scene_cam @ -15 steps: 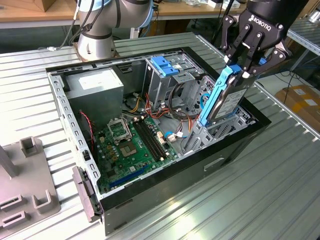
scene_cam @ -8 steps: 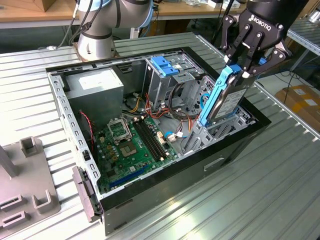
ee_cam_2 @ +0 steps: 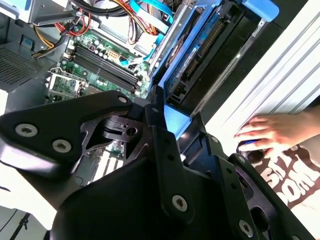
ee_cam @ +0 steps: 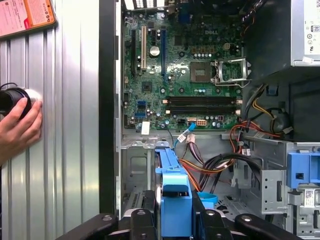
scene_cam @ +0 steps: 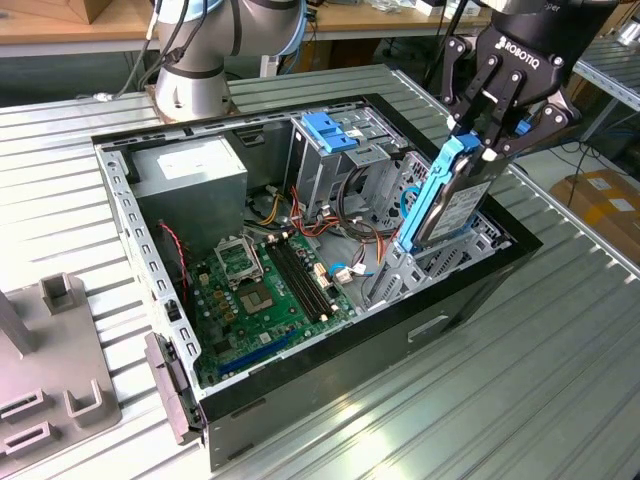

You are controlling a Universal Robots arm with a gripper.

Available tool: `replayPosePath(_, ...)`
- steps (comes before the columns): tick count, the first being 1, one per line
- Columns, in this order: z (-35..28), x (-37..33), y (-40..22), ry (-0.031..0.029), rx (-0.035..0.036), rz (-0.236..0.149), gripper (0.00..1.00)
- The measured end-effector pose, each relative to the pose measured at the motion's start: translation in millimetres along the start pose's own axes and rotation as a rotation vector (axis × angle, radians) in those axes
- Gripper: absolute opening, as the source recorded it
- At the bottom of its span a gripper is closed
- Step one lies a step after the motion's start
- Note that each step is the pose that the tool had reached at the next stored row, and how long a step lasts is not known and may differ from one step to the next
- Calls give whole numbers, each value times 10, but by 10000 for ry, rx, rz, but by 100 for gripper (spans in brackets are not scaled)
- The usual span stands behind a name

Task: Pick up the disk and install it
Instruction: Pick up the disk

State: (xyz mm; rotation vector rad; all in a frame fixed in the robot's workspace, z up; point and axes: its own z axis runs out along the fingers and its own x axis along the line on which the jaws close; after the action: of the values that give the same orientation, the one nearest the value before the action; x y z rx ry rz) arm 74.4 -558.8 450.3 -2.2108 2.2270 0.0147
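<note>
Disk position: the disk (scene_cam: 455,205) stands on end at the side of the open computer case (scene_cam: 470,290) toward the exterior view's right, its lower end down among the grey metal bay frames (scene_cam: 400,275).
Long axis: nearly upright, leaning so the top end lies further toward the exterior view's right than the bottom.
Facing: the blue carrier rail runs up the edge on the exterior view's left, and the labelled grey face turns toward the exterior view's right.
Gripper: the gripper (scene_cam: 480,148) is clamped on the disk's top end, one finger on each side of the blue carrier, as both wrist views show.
Edges: the case's black wall is just beside the disk, and the grey cage with a blue cap (scene_cam: 335,135) stands near it on the other side.
Cables: a red, orange and black bundle (ee_cam: 220,162) lies beside the bay.
Open room: the motherboard (scene_cam: 265,285) area is uncovered, well apart from the disk.
Outside the case: a person's hand (ee_cam: 17,127) rests on the ribbed table (scene_cam: 520,400), on a dark round object (ee_cam: 10,100).
</note>
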Motion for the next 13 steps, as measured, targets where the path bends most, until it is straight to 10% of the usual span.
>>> replayPosePath(13,204,42,-1,0,0,0,36)
